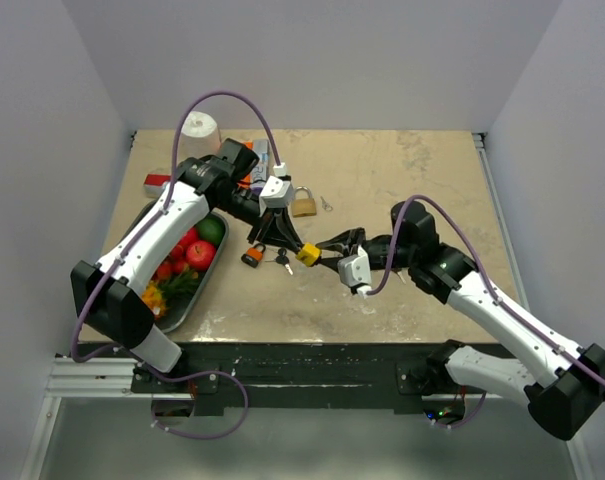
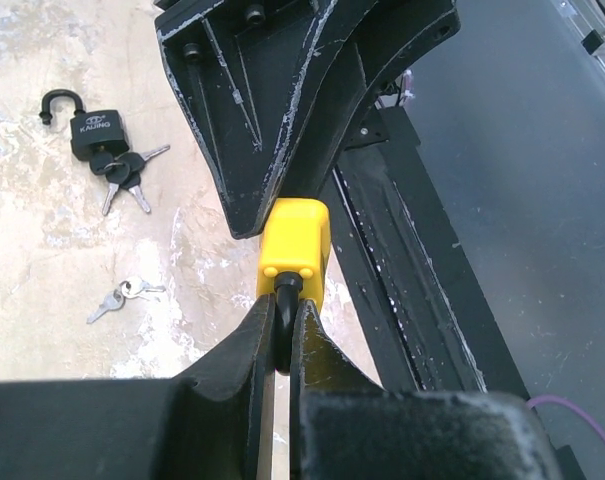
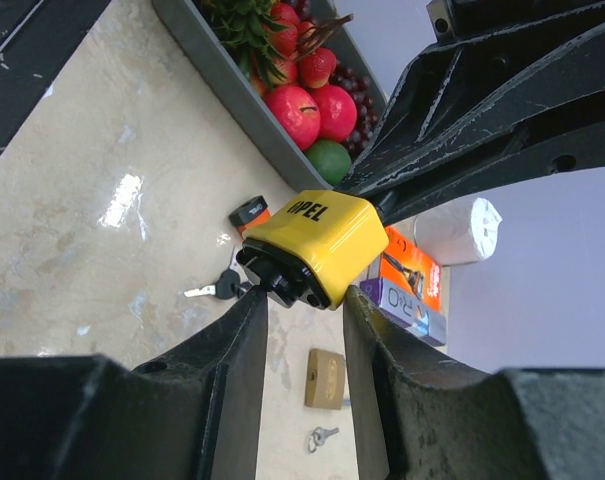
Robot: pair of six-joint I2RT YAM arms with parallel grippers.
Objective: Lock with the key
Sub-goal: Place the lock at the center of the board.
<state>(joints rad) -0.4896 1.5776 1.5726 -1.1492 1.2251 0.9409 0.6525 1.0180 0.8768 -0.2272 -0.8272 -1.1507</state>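
Note:
A yellow padlock (image 1: 308, 254) hangs in the air between both grippers above the middle of the table. My left gripper (image 1: 293, 247) is shut on its black shackle (image 2: 281, 330), as the left wrist view (image 2: 279, 312) shows, with the yellow body (image 2: 294, 240) just beyond the fingertips. My right gripper (image 1: 324, 251) is open. In the right wrist view (image 3: 305, 295) its fingers flank the padlock's black keyhole end (image 3: 282, 282), where a dark stub sticks out. The padlock's body (image 3: 317, 238) tilts up to the right.
A black padlock with an open shackle and a key bunch (image 2: 97, 135) lies on the table below. A brass padlock (image 1: 303, 203) and small keys (image 1: 325, 204) lie behind. A fruit tray (image 1: 147, 225), boxes (image 3: 407, 285) and a paper roll (image 1: 200, 127) stand at the left.

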